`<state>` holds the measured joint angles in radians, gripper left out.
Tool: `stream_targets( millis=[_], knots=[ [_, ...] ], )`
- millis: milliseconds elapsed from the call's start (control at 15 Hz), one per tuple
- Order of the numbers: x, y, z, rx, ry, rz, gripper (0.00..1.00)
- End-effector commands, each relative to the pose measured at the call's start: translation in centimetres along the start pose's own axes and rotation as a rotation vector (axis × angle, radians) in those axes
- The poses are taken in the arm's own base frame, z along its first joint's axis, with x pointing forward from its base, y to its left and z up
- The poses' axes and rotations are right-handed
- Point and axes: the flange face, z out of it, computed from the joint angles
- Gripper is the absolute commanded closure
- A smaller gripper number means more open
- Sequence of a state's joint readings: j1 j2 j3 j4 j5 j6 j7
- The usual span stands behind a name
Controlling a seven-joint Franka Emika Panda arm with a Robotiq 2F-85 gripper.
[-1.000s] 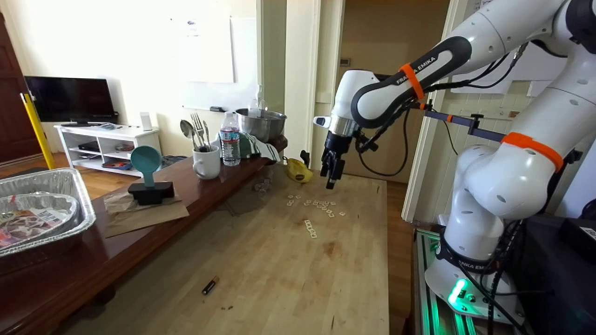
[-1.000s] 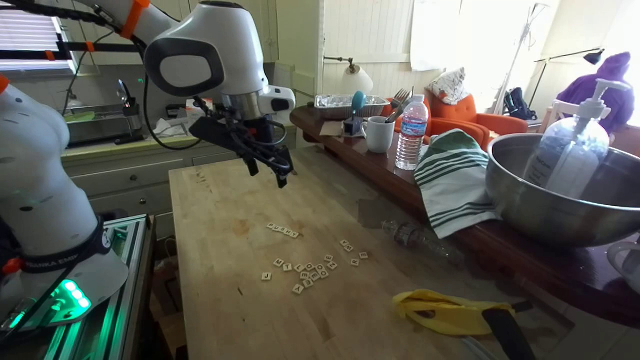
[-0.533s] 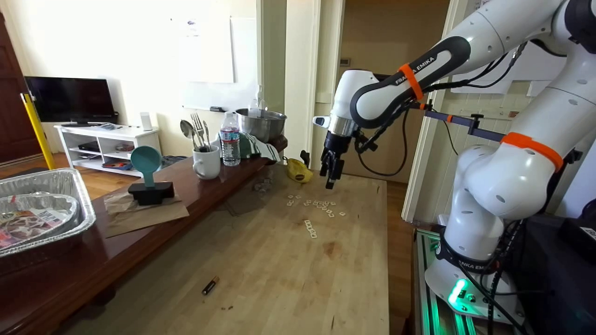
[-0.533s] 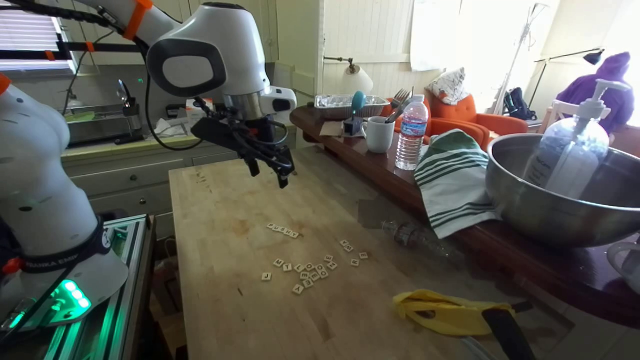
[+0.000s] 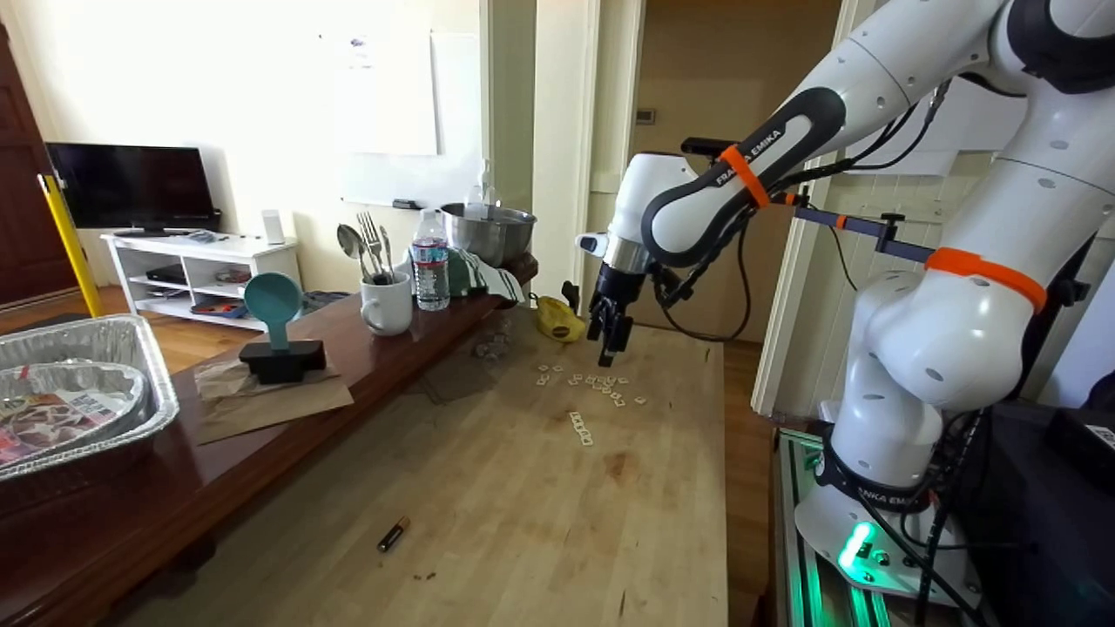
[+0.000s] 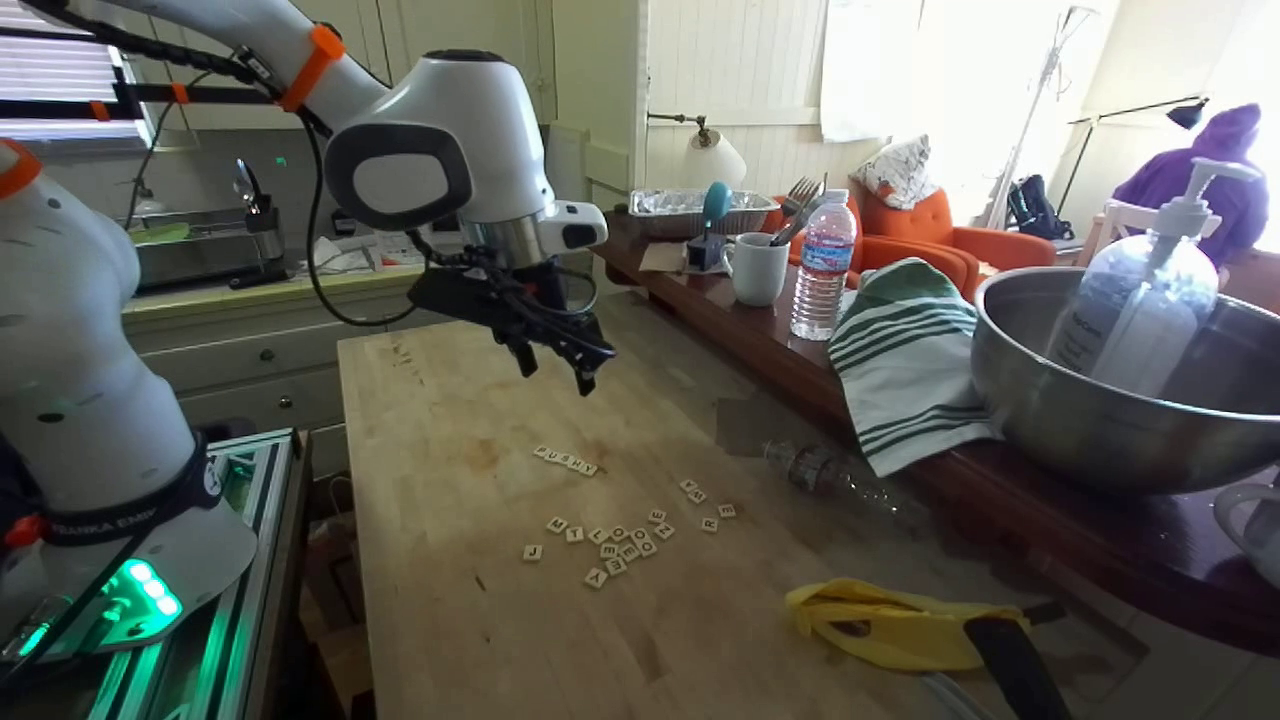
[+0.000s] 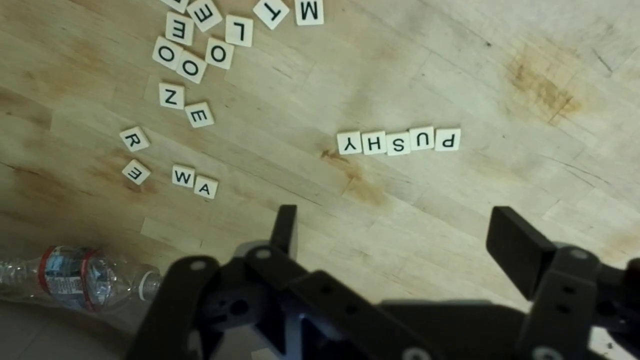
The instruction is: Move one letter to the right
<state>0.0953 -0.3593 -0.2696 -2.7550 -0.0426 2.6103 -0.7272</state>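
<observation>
Small cream letter tiles lie flat on the wooden table. Several form a row reading PUSHY, seen in both exterior views (image 5: pixel 580 428) (image 6: pixel 566 460) and upside down in the wrist view (image 7: pixel 398 143). Loose tiles are scattered nearby, among them M (image 7: pixel 309 12), L (image 7: pixel 239 31), W (image 7: pixel 183 176), A (image 7: pixel 205 187) and J (image 6: pixel 533 552). My black gripper (image 7: pixel 395 212) is open, with nothing between its fingers. In both exterior views the gripper (image 5: pixel 606 347) (image 6: pixel 558 378) hangs above the table, apart from all tiles. In the wrist view the PUSHY row lies beyond the fingertips.
A clear plastic bottle (image 7: pixel 70 275) lies on the table near the raised brown ledge (image 5: pixel 261 470). A yellow bag (image 6: pixel 890 622) lies at one table end, a battery (image 5: pixel 394 534) towards the other. The ledge holds a mug (image 6: pixel 757 270), water bottle (image 6: pixel 824 265), towel (image 6: pixel 905 370) and steel bowl (image 6: pixel 1110 400).
The arm barely moves at first, then lowers the gripper, which also shifts towards the ledge side. The gripper stays open, and the tiles have not moved.
</observation>
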Motion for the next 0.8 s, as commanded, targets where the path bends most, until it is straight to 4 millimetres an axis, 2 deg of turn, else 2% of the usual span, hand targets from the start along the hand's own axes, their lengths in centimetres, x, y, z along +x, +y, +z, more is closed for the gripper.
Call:
stream_targets(
  millis=[0, 200, 533, 600, 733],
  knots=[
    [-0.2, 0.2, 3.2, 0.009, -0.020, -0.027, 0.32],
    [-0.6, 0.4, 5.1, 0.006, -0.045, -0.036, 0.58],
    [-1.0, 0.6, 7.4, 0.012, -0.045, -0.056, 0.96],
    [-1.0, 0.7, 7.8, 0.016, -0.044, -0.061, 0.99],
    [-1.1, 0.7, 8.5, 0.018, -0.048, -0.067, 1.00]
  ],
)
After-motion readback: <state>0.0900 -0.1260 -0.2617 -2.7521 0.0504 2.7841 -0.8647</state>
